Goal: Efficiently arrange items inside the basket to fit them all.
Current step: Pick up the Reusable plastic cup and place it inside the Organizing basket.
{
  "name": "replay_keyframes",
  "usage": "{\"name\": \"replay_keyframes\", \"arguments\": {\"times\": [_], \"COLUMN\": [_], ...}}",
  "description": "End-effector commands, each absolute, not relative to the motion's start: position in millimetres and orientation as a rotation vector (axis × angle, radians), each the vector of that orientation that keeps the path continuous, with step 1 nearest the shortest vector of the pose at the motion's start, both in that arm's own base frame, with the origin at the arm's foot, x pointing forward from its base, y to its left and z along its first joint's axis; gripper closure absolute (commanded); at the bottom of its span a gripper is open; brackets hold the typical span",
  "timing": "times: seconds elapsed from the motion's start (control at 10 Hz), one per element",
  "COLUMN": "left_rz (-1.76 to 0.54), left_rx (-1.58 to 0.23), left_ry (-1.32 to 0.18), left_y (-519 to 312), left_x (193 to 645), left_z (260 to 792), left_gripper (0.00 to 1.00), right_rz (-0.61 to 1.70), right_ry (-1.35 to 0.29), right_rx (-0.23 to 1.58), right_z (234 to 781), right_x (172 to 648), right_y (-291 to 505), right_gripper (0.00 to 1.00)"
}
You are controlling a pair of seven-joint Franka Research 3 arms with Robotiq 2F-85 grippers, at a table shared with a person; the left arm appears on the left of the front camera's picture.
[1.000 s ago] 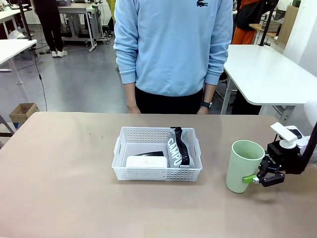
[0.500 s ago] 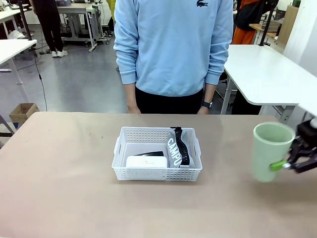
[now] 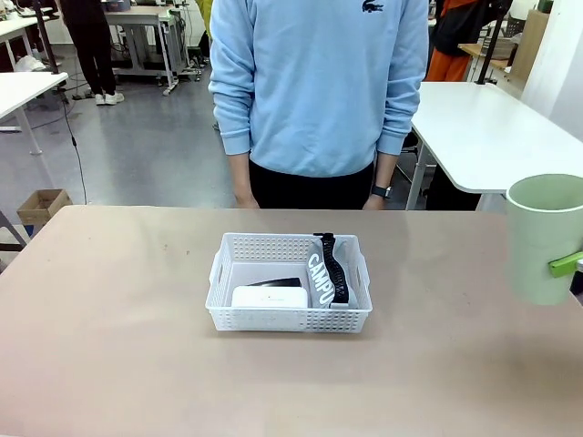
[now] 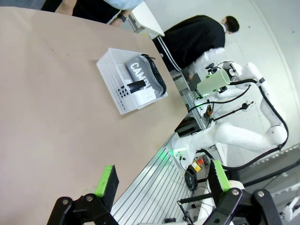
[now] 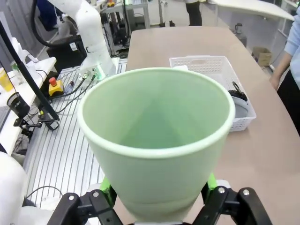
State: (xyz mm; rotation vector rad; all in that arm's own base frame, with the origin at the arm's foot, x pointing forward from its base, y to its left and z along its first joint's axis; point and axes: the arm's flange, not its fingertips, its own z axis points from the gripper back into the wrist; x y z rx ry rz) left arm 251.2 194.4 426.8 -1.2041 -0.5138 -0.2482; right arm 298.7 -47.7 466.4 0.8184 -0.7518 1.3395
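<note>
1. While the basket point(image 3: 289, 282) sits mid-counter point(image 3: 118, 364), the right tool point(image 5: 157, 199) grasps the pale green cup point(image 3: 544, 237) upright, high at the counter's right edge, probably for carrying over.
2. Left tool point(image 4: 161, 183) open, holding nothing.
3. Basket holds three: one "CAMPUS" pouch point(image 3: 326, 271), one white box device point(image 3: 268, 298), one black stapler point(image 3: 278, 283).

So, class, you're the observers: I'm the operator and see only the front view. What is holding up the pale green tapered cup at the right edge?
Observer: The right claw; its wrist view shows the pale green tapered cup clamped between both green pads.
Operator: Anything inside it?
Observer: No, the inside is bare.
Operator: And the left claw?
Observer: The left claw stands open, holding nothing.
</note>
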Motion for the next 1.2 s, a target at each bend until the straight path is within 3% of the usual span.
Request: {"name": "replay_keyframes", "arguments": {"times": [0.0, 0.3, 0.4, 0.8, 1.1], "left_rz": [-0.247, -0.247, -0.247, -0.247, -0.247], "left_rx": [-1.221, -1.221, -1.221, -1.221, -1.221], "left_ry": [-0.523, -0.523, -0.523, -0.523, -0.523], "left_y": [193, 193, 193, 193, 193], "left_x": [250, 250, 250, 250, 250], "left_z": [429, 429, 429, 429, 429], "left_gripper": [0.00, 0.00, 0.00, 0.00, 0.00], "right_rz": [1.356, 1.356, 1.351, 1.248, 1.296], "right_ry": [-0.732, -0.732, -0.743, -0.243, -0.079], "right_rx": [0.832, 0.832, 0.830, 0.519, 0.348], "right_z": [464, 464, 465, 560, 571], "right_x": [299, 299, 300, 336, 358], "right_y": [-42, -42, -43, 64, 188], "right_gripper": [1.00, 1.00, 0.16, 0.16, 0.16]}}
